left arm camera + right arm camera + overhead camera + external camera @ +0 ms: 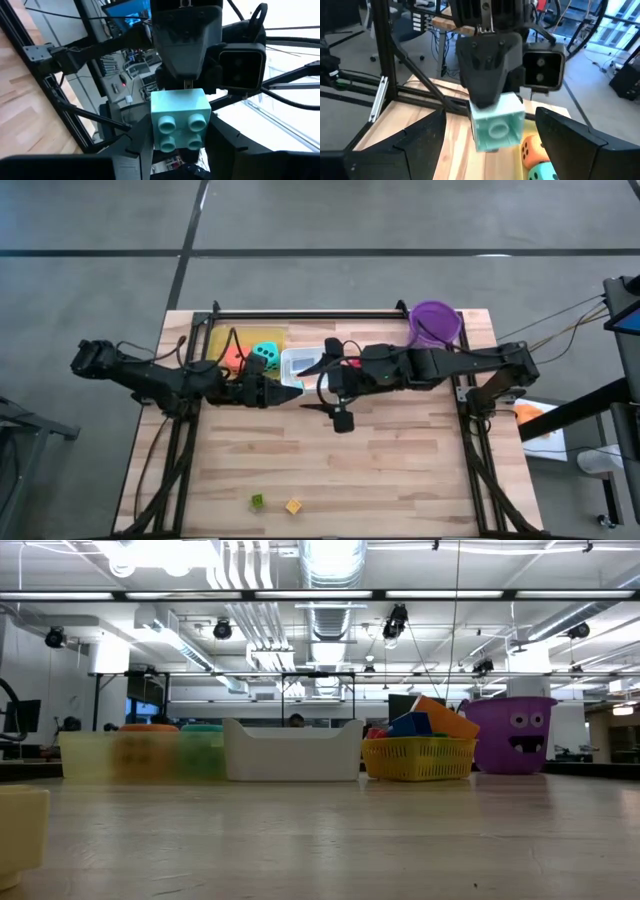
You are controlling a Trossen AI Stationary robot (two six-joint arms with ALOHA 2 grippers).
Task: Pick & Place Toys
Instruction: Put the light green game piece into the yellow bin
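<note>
Above trays, left hand [492,112] grips teal block [180,119].

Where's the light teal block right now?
The light teal block is held in the left end effector, raised mid-table facing the right end effector.

From overhead we look straight down on the whole wooden table [380,470], both arms meeting near its middle. From the table top we look level across the boards into the room, close to the surface. Each wrist camera faces the other arm at close range: both share the pale teal block [180,119] held between the arms, seen stud side from the left wrist and hollow side from the right.
</note>
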